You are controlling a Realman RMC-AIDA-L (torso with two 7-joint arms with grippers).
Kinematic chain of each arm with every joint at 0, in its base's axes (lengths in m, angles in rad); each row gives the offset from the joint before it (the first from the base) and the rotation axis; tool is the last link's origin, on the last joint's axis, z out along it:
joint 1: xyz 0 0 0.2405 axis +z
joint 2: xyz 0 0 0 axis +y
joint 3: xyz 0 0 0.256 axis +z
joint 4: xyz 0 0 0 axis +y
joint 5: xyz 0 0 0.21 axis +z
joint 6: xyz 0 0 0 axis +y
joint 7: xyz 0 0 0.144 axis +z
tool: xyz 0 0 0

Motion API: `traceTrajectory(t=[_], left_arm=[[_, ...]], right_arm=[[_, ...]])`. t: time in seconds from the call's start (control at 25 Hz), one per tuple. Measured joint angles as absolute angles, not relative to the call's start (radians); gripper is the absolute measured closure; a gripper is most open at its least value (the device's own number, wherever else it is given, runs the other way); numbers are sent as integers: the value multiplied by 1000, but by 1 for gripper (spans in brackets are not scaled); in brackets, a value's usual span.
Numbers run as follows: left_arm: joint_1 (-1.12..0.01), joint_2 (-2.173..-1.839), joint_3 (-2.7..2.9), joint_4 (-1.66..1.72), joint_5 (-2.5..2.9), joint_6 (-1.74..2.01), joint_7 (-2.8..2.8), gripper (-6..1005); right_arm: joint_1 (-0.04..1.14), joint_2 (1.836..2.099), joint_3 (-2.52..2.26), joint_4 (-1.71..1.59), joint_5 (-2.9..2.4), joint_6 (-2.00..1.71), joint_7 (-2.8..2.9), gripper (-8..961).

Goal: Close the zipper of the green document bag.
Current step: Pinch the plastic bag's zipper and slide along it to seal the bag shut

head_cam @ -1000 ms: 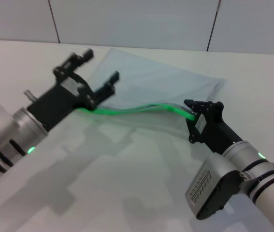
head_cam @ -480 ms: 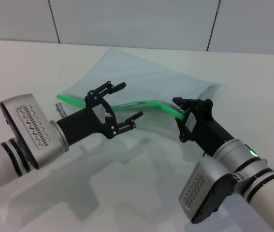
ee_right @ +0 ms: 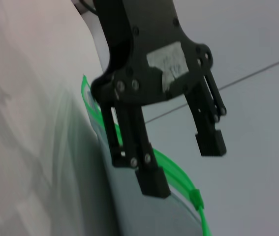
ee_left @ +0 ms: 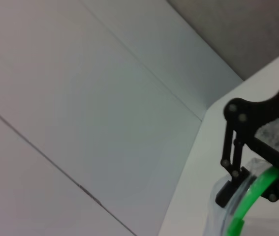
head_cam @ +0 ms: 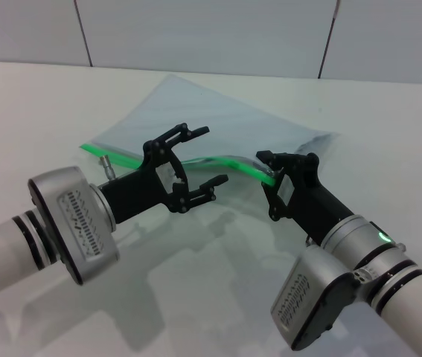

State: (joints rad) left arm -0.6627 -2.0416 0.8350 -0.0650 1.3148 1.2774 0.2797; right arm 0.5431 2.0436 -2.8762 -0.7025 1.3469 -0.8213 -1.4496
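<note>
The green document bag lies on the white table with its near edge lifted, pale and translucent. Its zipper is a bright green strip along the near edge, bowed upward toward the right end. My right gripper is shut on that right end and holds it off the table; the left wrist view shows the right gripper clamped on the green strip. My left gripper is open, its fingers straddling the strip near the middle without touching it. In the right wrist view the left gripper stands open over the zipper, with a small green tab on the strip.
A white table runs back to a tiled wall. Both forearms reach in from the near side, the left one crossing low in front of the bag's left half.
My left arm has swung in and to the right, bringing its open gripper from the bag's left part to the zipper's middle. My right gripper has drawn the held end slightly left.
</note>
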Motion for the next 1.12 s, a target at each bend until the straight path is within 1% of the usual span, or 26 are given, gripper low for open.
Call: traceTrajectory(t=[0.48, 0.88, 1.12], left_arm=[[-687, -2046, 832, -103, 1315, 1286, 462, 208], [-687, -2049, 830, -103, 1314, 1333, 545, 258], [-687, -2048, 834, -103, 1315, 1334, 547, 490]], right_arm=[[543, 2046, -2876, -704, 1325, -816, -1452, 904], [543, 2046, -2876, -704, 1324, -815, -1455, 905], [543, 2046, -2876, -705, 1324, -815, -1457, 905]])
